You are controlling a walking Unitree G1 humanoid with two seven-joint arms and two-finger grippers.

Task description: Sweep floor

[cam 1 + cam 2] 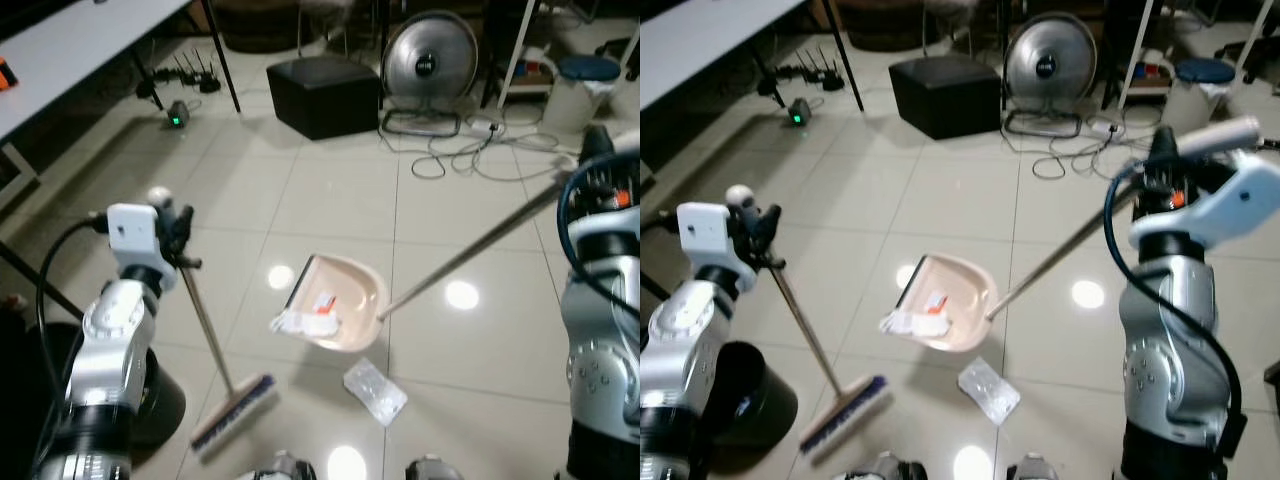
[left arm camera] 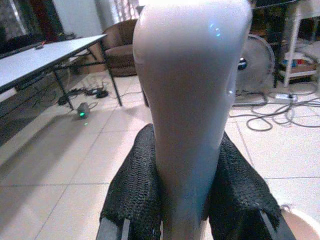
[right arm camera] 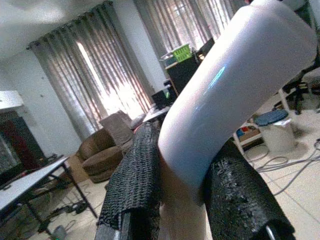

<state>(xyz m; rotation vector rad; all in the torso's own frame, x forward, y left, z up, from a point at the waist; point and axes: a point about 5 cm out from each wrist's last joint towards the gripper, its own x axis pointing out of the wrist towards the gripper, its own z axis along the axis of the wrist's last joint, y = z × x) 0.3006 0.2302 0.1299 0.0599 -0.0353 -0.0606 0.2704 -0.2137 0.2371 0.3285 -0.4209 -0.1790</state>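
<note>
Tiled floor (image 1: 330,190) is partly swept — paper scraps (image 1: 305,318) lie in the dustpan (image 1: 340,300), a plastic wrapper (image 1: 375,390) just beside it remains — left end effector (image 2: 182,200) clamped on broom (image 1: 215,350), right end effector (image 3: 185,200) on the dustpan's handle.

Ahead of us a round silver floor fan (image 1: 431,63) stands on the tiles, just beside a black box-shaped stool (image 1: 323,94). Tangled cables (image 1: 470,150) trail from the fan's base. A white table (image 1: 70,45) runs along our left, a green-lit device (image 1: 177,118) beneath it. Near our left leg sits a black bin (image 1: 750,405).
</note>
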